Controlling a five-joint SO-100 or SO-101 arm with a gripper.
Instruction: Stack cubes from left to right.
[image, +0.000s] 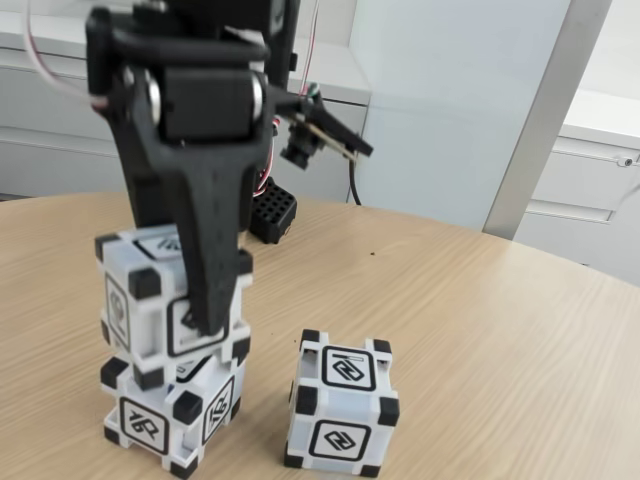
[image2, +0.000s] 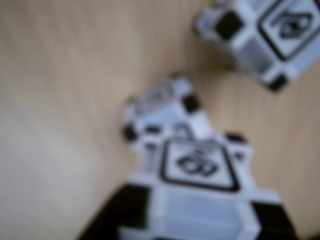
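Gripping the upper cube at the left of the fixed view, the black gripper has one finger running down the cube's front face. That cube sits slightly askew on the lower cube, corners not lined up. A third cube stands upright just right of the stack on the wooden table, apart from it. Each face carries a black-framed glyph, no readable letters. The wrist view is blurred: held cube at lower centre, third cube at upper right.
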